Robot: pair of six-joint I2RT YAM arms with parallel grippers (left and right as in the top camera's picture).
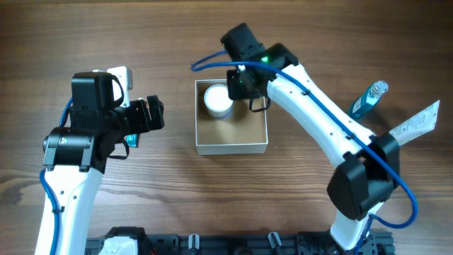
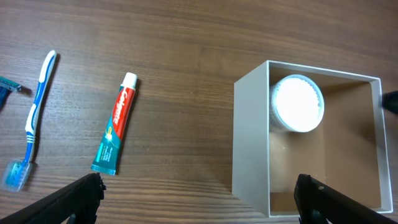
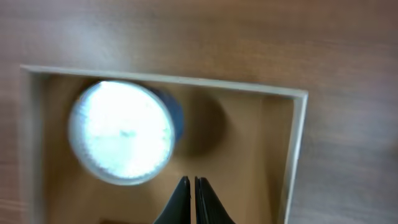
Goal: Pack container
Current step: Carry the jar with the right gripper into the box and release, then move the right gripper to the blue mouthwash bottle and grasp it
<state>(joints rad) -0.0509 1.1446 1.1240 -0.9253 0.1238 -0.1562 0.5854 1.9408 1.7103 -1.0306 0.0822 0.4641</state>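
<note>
The container (image 1: 232,148) is a square shallow box with white walls and a brown floor, at the table's middle. A round white jar (image 1: 217,100) stands in its far left corner. My right gripper (image 1: 245,88) hangs over the container's far side, just right of the jar. In the right wrist view its jaws (image 3: 194,186) are shut and empty over the brown floor, with the jar (image 3: 121,132) to their left. My left gripper (image 1: 151,113) is left of the container. In the left wrist view it is open (image 2: 199,200) and empty, beside the container wall (image 2: 250,137).
In the left wrist view a toothpaste tube (image 2: 116,132), a blue and white toothbrush (image 2: 32,121) and a razor tip (image 2: 9,85) lie on the wood left of the container. A blue bottle (image 1: 369,99) and a white packet (image 1: 417,122) lie at the far right.
</note>
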